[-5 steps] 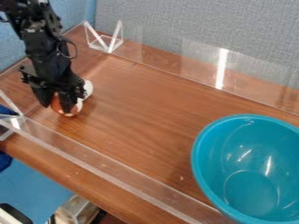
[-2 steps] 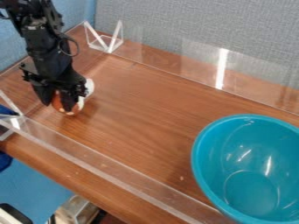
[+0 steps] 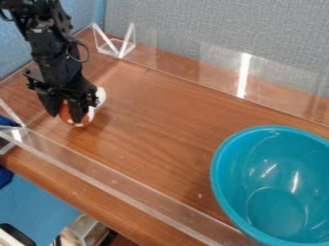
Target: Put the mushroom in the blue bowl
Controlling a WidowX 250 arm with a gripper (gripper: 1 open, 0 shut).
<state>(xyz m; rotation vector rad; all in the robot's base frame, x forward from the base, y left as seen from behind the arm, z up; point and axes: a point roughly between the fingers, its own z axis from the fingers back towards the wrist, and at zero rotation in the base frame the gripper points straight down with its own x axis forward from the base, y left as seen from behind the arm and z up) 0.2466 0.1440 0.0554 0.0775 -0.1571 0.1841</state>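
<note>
The mushroom (image 3: 81,109), orange-brown cap and cream stem, sits at the left end of the wooden table. My black gripper (image 3: 67,106) comes down on it from above, and its fingers are shut on the mushroom, which partly hides it. Whether the mushroom still touches the table I cannot tell. The blue bowl (image 3: 276,183), large, glossy and teal, stands empty at the table's front right corner, far from the gripper.
Low clear acrylic walls (image 3: 122,184) border the wooden table (image 3: 167,115) at front, back and sides. A clear triangular stand (image 3: 115,42) sits at the back left. A blue-grey wall rises behind.
The gripper and mushroom have crept very slightly up and toward the back; the bowl has not moved.
</note>
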